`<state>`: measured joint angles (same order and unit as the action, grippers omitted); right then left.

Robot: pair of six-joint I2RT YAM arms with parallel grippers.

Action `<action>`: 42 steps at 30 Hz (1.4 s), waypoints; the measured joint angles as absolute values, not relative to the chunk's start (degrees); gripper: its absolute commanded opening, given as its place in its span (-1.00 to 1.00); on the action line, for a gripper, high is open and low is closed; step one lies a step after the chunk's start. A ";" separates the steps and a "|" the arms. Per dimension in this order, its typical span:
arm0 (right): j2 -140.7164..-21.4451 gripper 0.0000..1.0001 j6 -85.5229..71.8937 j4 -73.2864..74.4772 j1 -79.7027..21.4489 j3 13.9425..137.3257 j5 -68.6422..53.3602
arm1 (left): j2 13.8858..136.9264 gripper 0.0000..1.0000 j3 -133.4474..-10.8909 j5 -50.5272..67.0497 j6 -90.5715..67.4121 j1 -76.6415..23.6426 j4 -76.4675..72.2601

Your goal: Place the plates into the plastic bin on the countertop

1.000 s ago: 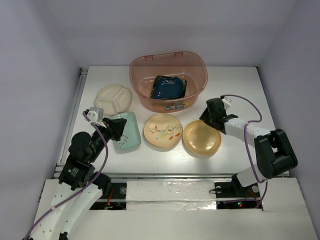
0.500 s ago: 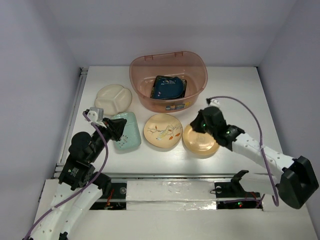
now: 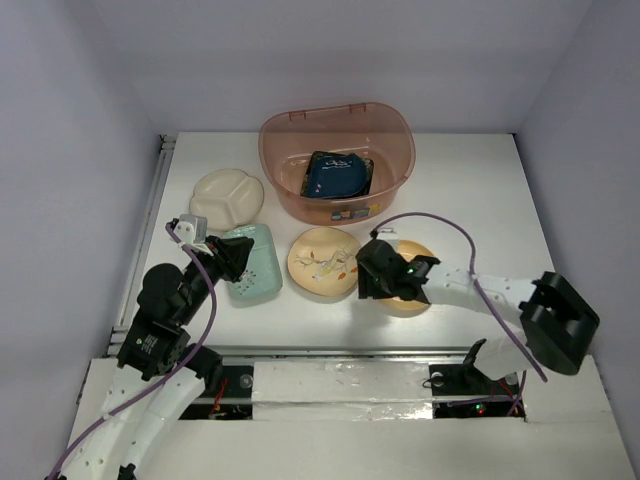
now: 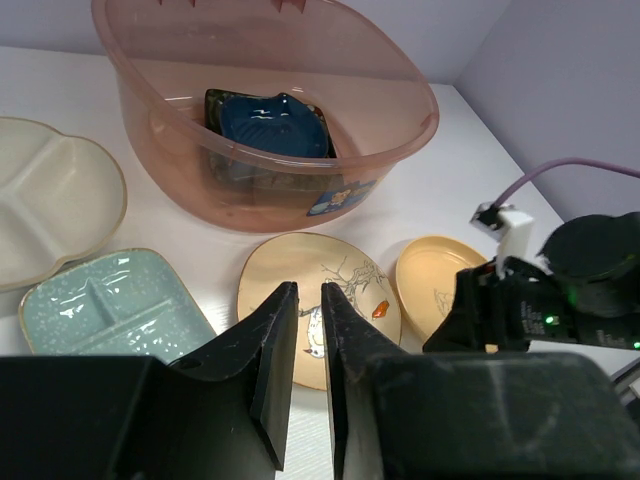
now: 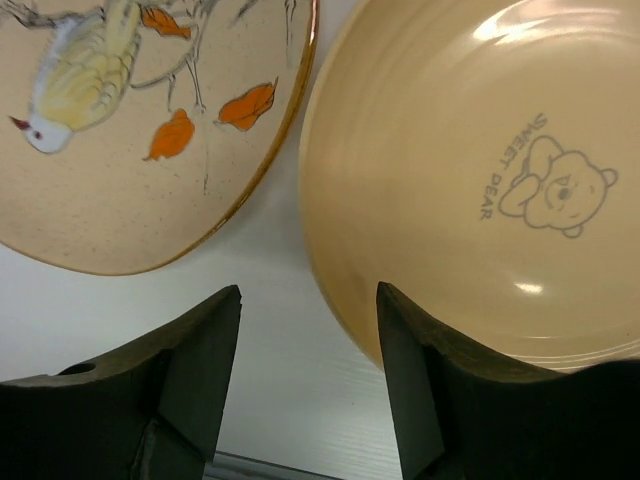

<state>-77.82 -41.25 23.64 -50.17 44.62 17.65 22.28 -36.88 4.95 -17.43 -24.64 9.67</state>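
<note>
The large translucent pinkish-brown plastic bin [image 3: 286, 196] stands at the far middle of the flat white countertop [image 3: 470, 190]. Inside it a dark-blue leaf-shaped plate [image 3: 335, 175] lies on top of a black square plate [image 4: 220, 108], of which only the edges show.

Four plates lie outside on the countertop, near of the bin. The cream divided plate [image 3: 227, 197] lies far left. The mint-green rounded-rectangular plate [image 3: 262, 265] lies just near of it. The cream round plate painted with a bird and leaves [image 3: 322, 262] is in the middle. The orange-tan round plate [image 5: 480, 180] with a small bear print lies just to its right.

The right gripper [image 5: 310, 290] is low over the gap between these last two plates. Its fingers are spread apart and hold nothing; the right finger [image 5: 420, 400] overlaps the orange-tan plate's near-left rim, though contact is unclear.

The left gripper [image 4: 308, 300] hangs above the mint-green plate's right side, pointing towards the bin. Its fingers are almost together, with a thin slit between them and nothing in it.
</note>
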 measured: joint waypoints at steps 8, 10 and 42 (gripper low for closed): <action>-88.71 -0.03 -40.27 29.08 -54.85 51.18 20.84 | 22.26 -0.71 -36.88 4.95 -17.43 -24.64 9.67; -90.02 -0.27 -40.53 30.52 -54.89 52.42 21.85 | 22.26 -0.71 -36.88 4.95 -17.43 -24.64 9.67; -85.30 -1.00 -11.64 31.57 -52.84 104.81 43.75 | 21.89 -0.70 -36.88 5.34 -17.43 -24.64 9.67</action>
<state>-85.30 -11.64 31.57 -52.84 104.81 43.75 21.89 -36.88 5.34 -17.43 -24.64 9.67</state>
